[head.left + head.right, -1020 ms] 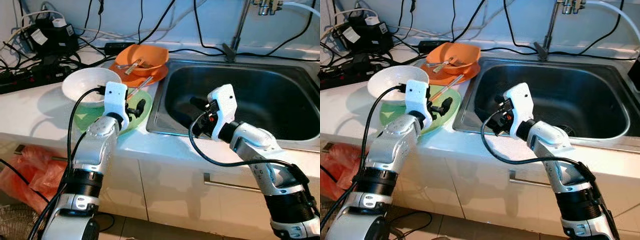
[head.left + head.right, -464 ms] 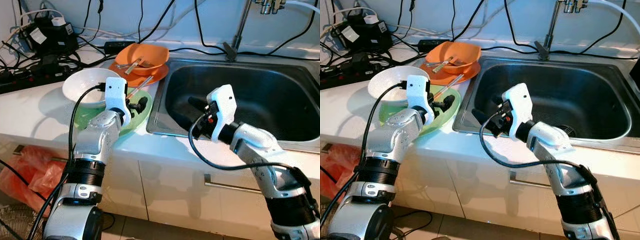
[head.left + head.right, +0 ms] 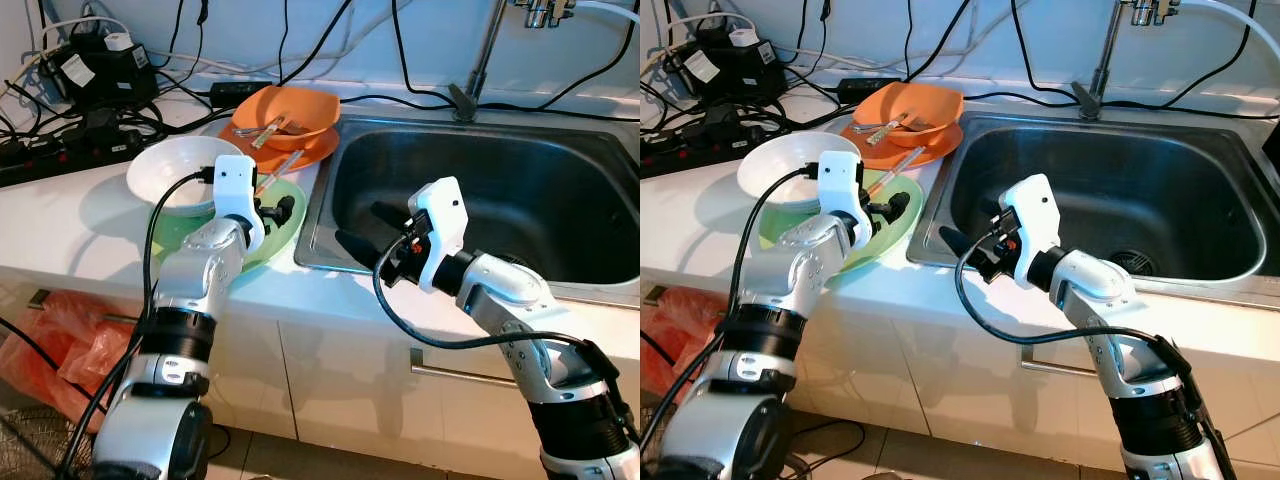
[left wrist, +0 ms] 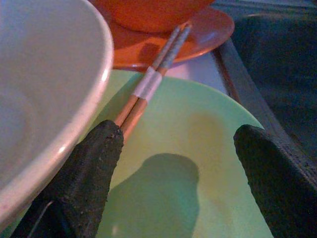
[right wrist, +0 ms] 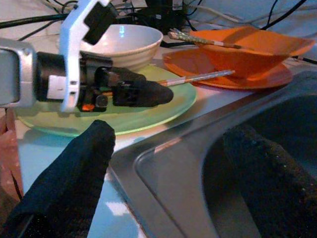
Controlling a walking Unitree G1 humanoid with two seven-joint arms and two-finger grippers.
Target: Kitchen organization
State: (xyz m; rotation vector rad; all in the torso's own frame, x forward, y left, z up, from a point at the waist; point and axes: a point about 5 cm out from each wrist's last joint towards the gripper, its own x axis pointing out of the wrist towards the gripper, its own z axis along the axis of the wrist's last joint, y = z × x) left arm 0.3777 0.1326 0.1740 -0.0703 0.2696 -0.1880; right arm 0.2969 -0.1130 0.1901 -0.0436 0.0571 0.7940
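A white bowl [image 3: 175, 170] sits on the far left part of a green plate [image 3: 285, 235] on the white counter. A pair of chopsticks [image 4: 148, 84] lies slanted from the orange plate [image 3: 300, 152] onto the green plate. An orange bowl [image 3: 290, 108] with utensils in it stands on the orange plate. My left gripper [image 3: 275, 212] hovers open just above the green plate, one finger [image 4: 94, 163] close beside the chopsticks' near end. My right gripper [image 3: 365, 230] is open over the front left corner of the steel sink [image 3: 520, 190], pointing toward the plates.
A faucet pipe [image 3: 478, 60] rises behind the sink. Power strips and tangled black cables [image 3: 90, 80] crowd the counter's back left. A red plastic bag [image 3: 60, 340] hangs against the cabinet front at the left. A cabinet handle [image 3: 470, 372] runs below the counter edge.
My right gripper has stayed almost still over the sink's front left rim. The left gripper has edged forward over the green plate, nearer the chopsticks.
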